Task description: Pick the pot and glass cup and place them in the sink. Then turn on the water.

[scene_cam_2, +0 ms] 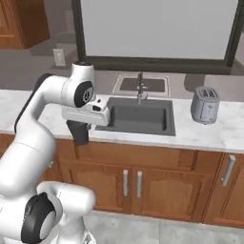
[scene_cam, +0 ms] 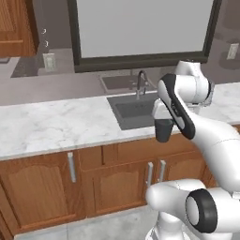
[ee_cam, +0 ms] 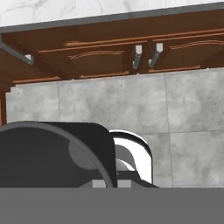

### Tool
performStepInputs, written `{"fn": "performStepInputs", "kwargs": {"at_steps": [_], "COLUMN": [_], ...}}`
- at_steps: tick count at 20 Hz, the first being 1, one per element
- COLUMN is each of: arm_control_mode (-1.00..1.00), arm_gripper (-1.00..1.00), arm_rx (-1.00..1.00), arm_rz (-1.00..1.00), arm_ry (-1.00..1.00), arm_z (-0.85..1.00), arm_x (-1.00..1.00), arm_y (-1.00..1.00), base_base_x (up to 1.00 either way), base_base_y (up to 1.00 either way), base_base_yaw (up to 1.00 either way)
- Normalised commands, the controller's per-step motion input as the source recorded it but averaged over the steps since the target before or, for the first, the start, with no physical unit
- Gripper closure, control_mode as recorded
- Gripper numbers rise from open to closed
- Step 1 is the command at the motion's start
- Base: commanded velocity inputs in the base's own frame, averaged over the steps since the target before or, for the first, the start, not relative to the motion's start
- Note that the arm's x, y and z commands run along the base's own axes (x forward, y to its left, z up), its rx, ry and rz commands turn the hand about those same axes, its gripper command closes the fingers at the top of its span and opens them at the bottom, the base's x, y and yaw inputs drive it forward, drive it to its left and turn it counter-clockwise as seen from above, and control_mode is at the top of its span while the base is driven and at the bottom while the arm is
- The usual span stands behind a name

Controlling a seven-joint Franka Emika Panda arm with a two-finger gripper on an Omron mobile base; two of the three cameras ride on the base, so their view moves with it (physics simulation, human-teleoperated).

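**A:** Where is the glass cup (scene_cam: 164, 130) right now?

**B:** It hangs upright under the tool (scene_cam: 163, 123), out in front of the bench (scene_cam: 56, 124) edge, over the floor and no lower than the bench top. In the hand view its dark round body (ee_cam: 52, 153) sits close below the camera, with floor tiles and cabinet fronts beyond.

**A:** Is the tool actually holding it?

**B:** I judge so. The tool is closed only partway, and the cup sits directly beneath it with nothing else supporting it. The contact itself is hidden by the hand.

**A:** And the sink (scene_cam_2: 138, 116)?

**B:** Behind the bench edge and no higher than the cup. From the right base view the cup (scene_cam_2: 80, 131) is left of the basin and nearer the robot; from the left base view it hangs in front of about the middle of the basin's near edge.

**A:** So the next move?

**B:** Probably lift a bit, carry the cup away from the robot over the bench lip, and sideways toward the basin's middle. The lip is the thing to clear.

**A:** The pot?

**B:** I can't place it from these views.
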Motion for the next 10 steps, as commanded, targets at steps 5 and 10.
{"fn": "performStepInputs", "kwargs": {"at_steps": [5,10], "arm_control_mode": [1.0,1.0], "arm_gripper": [1.0,1.0], "arm_rx": [0.0,0.0], "arm_rz": [0.0,0.0], "arm_ry": [0.0,0.0], "arm_z": [0.0,0.0], "arm_x": [0.0,0.0], "arm_y": [0.0,0.0], "base_base_x": [0.51,0.61], "base_base_y": [0.11,0.03], "base_base_yaw": [-0.23,-0.03]}}
